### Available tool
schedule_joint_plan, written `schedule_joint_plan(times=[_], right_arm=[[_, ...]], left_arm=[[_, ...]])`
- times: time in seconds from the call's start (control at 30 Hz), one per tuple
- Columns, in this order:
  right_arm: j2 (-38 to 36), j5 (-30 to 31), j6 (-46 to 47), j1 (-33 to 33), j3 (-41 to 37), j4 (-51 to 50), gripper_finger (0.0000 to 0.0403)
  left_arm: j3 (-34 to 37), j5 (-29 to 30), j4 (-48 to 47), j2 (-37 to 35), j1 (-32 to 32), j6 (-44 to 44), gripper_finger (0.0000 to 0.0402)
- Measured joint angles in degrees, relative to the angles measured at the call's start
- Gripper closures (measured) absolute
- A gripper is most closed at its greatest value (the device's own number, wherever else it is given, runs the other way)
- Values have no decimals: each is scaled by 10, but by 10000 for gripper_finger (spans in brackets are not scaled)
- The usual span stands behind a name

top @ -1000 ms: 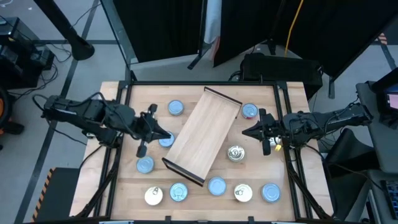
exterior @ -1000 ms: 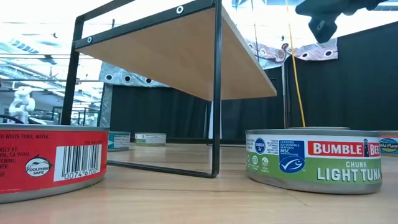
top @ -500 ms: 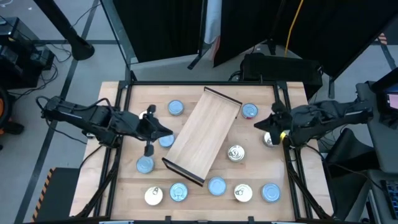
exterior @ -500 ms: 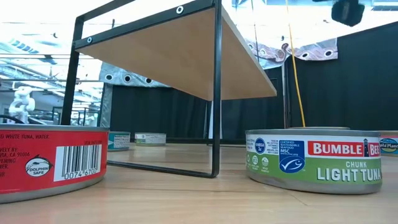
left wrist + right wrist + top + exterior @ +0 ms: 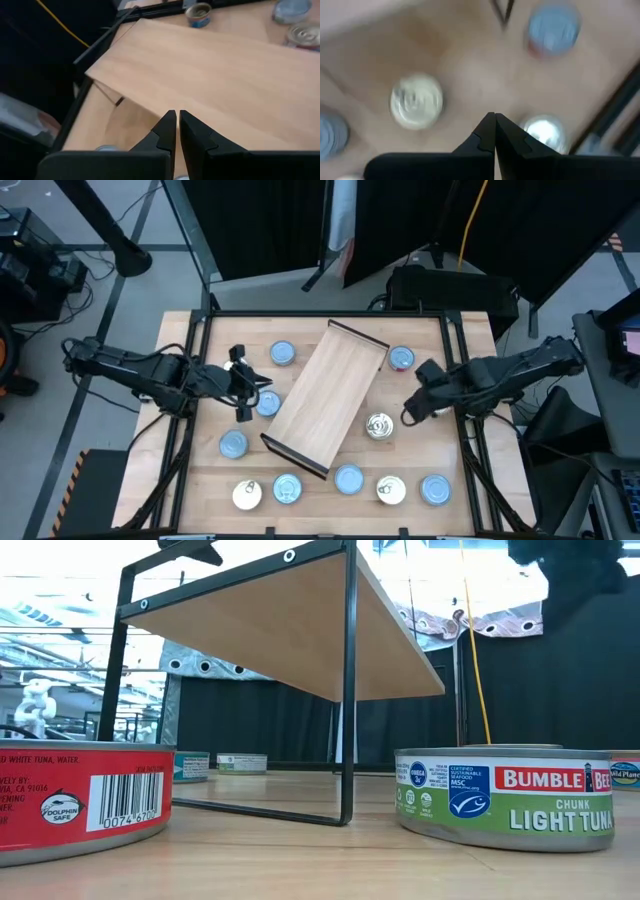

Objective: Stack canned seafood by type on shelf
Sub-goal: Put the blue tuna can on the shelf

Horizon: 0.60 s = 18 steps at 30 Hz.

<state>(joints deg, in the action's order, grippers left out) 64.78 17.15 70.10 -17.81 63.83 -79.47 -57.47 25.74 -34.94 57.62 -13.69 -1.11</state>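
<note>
From straight above, the shelf (image 5: 326, 399) lies diagonally mid-table, long axis running from far-right to near-left, with nothing on it. The left gripper (image 5: 243, 387) sits right off its left long edge, a blue-topped tin (image 5: 267, 405) just beside it. The right gripper (image 5: 412, 409) hangs off the right edge, a cream-topped tin (image 5: 379, 426) just toward the shelf, so each arm has a can close by. More tins line the near edge, and the top of the board looks wide open.

Down at table level, the board reads as raised on black legs, with a Bumble Bee tin (image 5: 504, 798) in front.

Left wrist view: fingers (image 5: 167, 131) pressed together, empty, pointing across the board.

Right wrist view: fingers (image 5: 488, 131) closed too, holding nothing, tins below.
</note>
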Motion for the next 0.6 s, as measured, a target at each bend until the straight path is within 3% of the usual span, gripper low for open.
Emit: schedule_joint_plan(times=[0.13,0.5,0.6], right_arm=[[52,-74,69,-19,0,-7,403],[151,-87,143,-31,-5,-53,403],[151,-129,157,-31,-32,-43,403]], left_arm=[[-1,-17,2,-27,12,4,374],[1,-75,-55,-68,13,-10,374],[16,-76,-45,-68,13,-14,374]])
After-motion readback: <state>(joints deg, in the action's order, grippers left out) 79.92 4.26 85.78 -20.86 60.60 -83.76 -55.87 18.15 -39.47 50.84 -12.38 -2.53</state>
